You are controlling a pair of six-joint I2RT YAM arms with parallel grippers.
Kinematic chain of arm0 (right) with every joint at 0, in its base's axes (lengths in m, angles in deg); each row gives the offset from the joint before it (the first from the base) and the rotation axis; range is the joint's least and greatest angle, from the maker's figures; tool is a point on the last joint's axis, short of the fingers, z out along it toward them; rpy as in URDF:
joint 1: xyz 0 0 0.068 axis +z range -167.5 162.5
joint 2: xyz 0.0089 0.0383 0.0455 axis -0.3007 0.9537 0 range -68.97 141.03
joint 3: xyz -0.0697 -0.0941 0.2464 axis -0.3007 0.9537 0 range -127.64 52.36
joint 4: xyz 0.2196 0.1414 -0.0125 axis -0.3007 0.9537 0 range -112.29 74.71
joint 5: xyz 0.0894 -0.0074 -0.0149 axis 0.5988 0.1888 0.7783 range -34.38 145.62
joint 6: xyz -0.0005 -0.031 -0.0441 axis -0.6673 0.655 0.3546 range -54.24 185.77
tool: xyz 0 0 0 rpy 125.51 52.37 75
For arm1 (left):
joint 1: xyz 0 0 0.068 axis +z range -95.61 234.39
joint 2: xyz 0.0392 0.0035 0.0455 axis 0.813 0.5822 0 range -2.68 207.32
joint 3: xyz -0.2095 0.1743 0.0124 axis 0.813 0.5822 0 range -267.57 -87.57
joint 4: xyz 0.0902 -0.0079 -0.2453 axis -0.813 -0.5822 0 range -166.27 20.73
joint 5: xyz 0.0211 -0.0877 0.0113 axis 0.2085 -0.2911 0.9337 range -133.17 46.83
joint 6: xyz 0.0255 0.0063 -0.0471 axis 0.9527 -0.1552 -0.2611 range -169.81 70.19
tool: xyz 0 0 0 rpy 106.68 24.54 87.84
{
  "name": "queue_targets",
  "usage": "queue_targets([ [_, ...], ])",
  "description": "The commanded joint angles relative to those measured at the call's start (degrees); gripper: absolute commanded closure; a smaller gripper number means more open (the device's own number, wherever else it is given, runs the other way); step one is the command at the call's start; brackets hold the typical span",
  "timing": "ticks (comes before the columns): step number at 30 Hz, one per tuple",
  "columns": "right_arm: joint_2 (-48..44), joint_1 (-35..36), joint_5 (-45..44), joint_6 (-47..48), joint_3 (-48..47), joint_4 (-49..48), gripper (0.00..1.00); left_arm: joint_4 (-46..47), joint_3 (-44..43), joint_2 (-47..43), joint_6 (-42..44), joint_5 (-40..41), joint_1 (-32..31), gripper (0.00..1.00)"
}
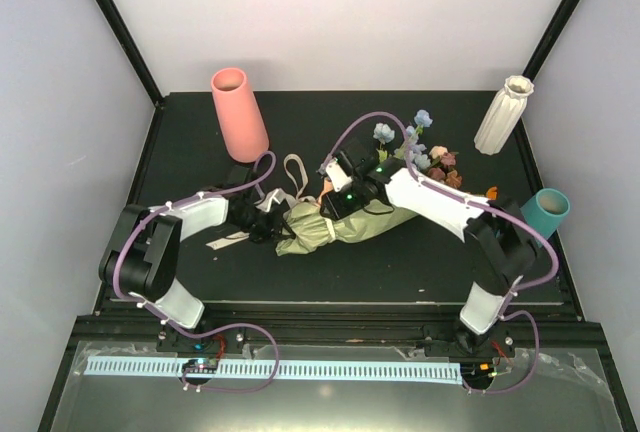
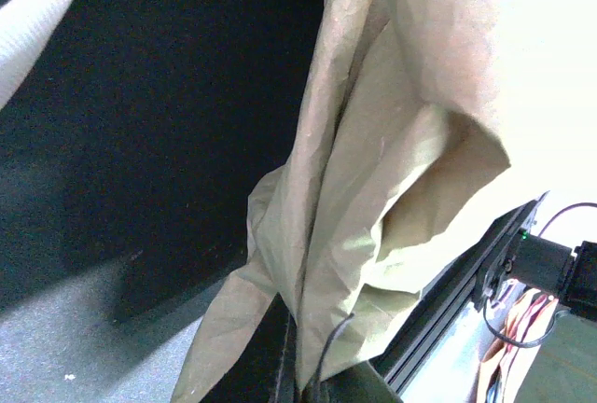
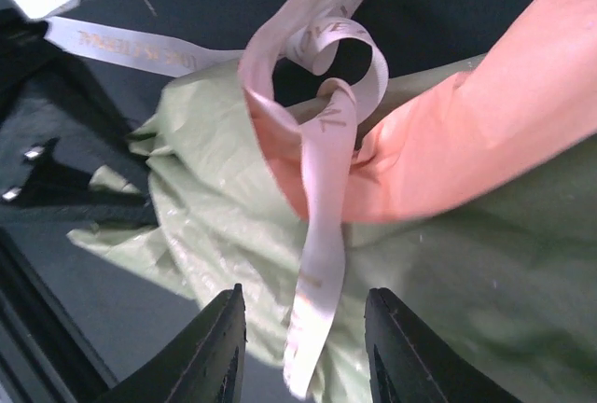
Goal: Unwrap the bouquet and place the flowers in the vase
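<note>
Three vases are counted on one dark table point(image 1: 300, 282): one pink vase point(image 1: 238, 112), one white ribbed vase point(image 1: 503, 115) and one teal vase point(image 1: 546, 212). One bouquet point(image 1: 312, 232) is seen, wrapped in one sheet of paper point(image 3: 215, 226), with one pale ribbon point(image 3: 322, 170) looped at it; its flowers point(image 1: 425, 152) are bunched too closely for the blooms to be numbered. Two arms are counted, a left arm point(image 1: 150, 252) and a right arm point(image 1: 450, 207).
</note>
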Motion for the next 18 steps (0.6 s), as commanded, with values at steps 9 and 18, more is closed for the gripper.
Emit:
queue_targets([
  [9, 9.25, -0.13, -0.81, 1.59, -8.31, 4.74, 0.68, 1.15, -0.83, -1.89, 0.93, -0.13, -0.85, 0.98],
  [18, 8.07, -0.06, 0.0, 2.08, -5.05, 4.44, 0.88, 1.28, -1.52, -1.46, 0.07, 0.87, -0.85, 0.98],
])
